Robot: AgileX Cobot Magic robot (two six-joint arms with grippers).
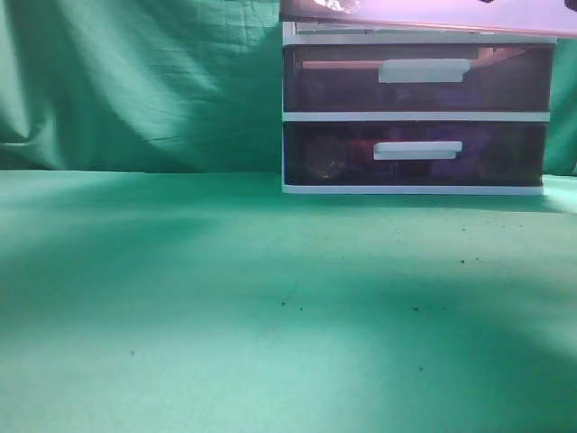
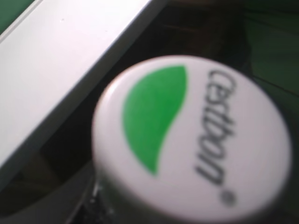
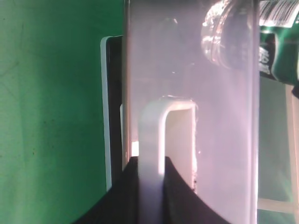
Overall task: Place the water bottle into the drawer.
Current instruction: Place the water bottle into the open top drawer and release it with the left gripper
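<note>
The exterior view looks low along the green-covered desk (image 1: 225, 307) and shows neither arm. At the far edge, right of the middle, stands the white-framed drawer unit (image 1: 415, 115). Two dark purple-brown drawers sit closed in it, the upper one (image 1: 505, 81) above the lower one (image 1: 505, 155), each with a white bar handle. Above them, cut off by the top of the picture, a pale pink band is the front of the drawer (image 1: 433, 18) of the task, which juts out over the closed fronts.

The left wrist view shows what the exterior view does not: the water bottle (image 2: 189, 140), seen from right above its white cap, which bears a green leaf and the word "cestbon". The cap fills most of the picture and is blurred. A white edge (image 2: 60, 70) of the unit runs slantwise past it on the left, with dark space beneath. The left gripper does not show here, so whether it grips the bottle cannot be told.

The right wrist view looks down the translucent front of the drawer (image 3: 224, 93). The right gripper (image 3: 152, 186) is closed on the white bar handle (image 3: 152, 140), one dark finger on each side of it. Through the plastic, at the top right, the bottle's clear shoulder and green label (image 3: 275, 42) show inside the drawer
</note>
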